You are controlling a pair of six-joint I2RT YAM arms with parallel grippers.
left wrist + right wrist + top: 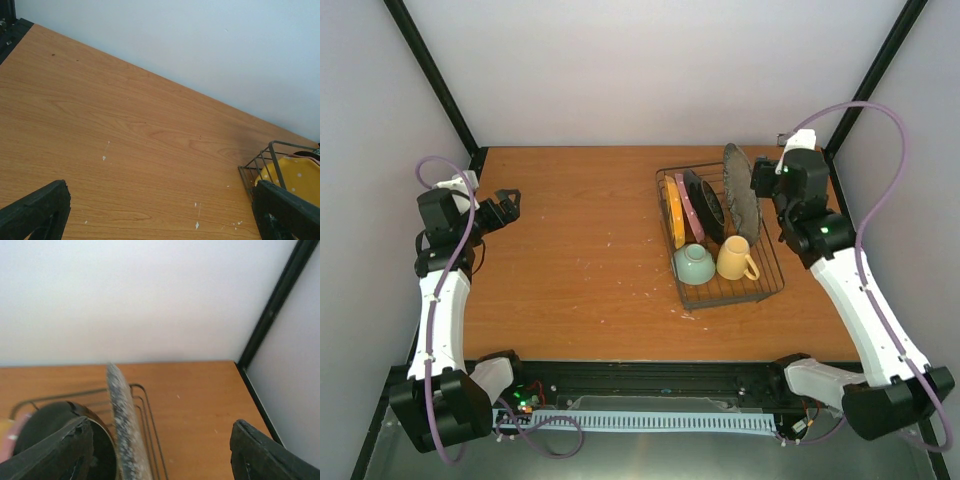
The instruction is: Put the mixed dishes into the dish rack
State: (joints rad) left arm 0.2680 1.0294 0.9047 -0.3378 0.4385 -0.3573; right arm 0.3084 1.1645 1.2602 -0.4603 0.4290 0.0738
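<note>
The black wire dish rack (pixel 725 298) stands at the right of the table. In it the orange dotted plate (pixel 674 212), the dark-rimmed plate (pixel 706 206) and the grey speckled plate (pixel 741 188) stand on edge. The pale green bowl (pixel 694 264) and the yellow mug (pixel 734 258) sit at its front. My right gripper (pixel 761 180) is open at the rack's far right. In the right wrist view the grey plate (pixel 125 430) stands between its wide-open jaws (pixel 165 460), nearer the left finger. My left gripper (pixel 507 203) is open and empty at the far left.
The left wrist view shows bare wood with white specks, the rack's corner (pixel 260 162) and the dotted plate (pixel 295 177) at the right. Black frame posts (pixel 880 70) and white walls bound the table. The dark plate (pixel 55 420) shows left of the grey one.
</note>
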